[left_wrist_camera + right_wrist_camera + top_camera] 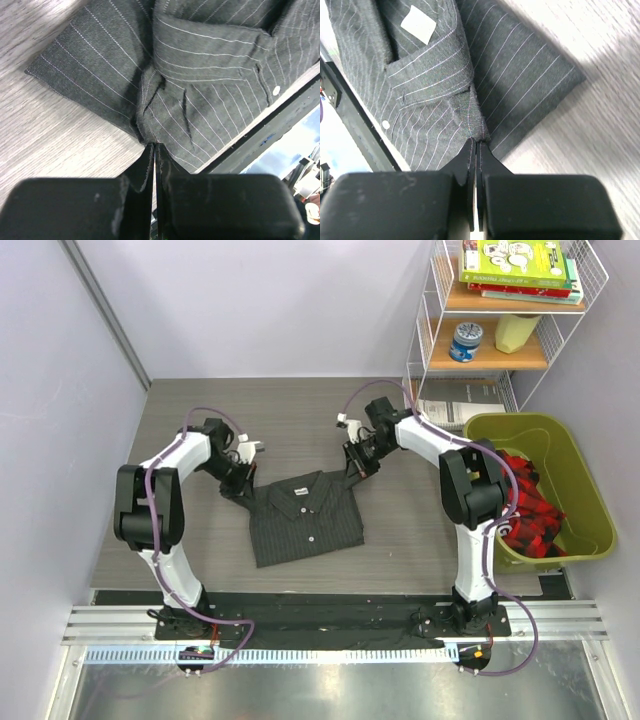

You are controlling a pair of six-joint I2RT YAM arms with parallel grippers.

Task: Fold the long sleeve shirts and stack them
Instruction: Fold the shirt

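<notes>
Cloth of a dark, pale-pinstriped long sleeve shirt (303, 517) is laid folded into a compact rectangle on the middle of the grey wood-grain table (200, 420), between the two arms, with its collar (300, 487) turned toward the far edge and the buttoned front facing up. The left gripper (153, 147) is set at the shirt's far left corner, and in the left wrist view its fingers are seen pressed together with a thin ridge of the fabric clamped between them, the cloth being puckered into small folds just beyond the tips. The right gripper (476, 145) is placed at the far right corner in the same manner: its fingers are drawn together on a pinch of the shoulder cloth, which is gathered into a narrow crest. A white label (418, 24) is shown inside the collar, and a small pale button (385, 124) is visible on the front. To the right of the table, a green bin (590, 502) is seen with red cloth (525, 510) lying in it, and a wire shelf (490, 358) is stood behind it against the wall
</notes>
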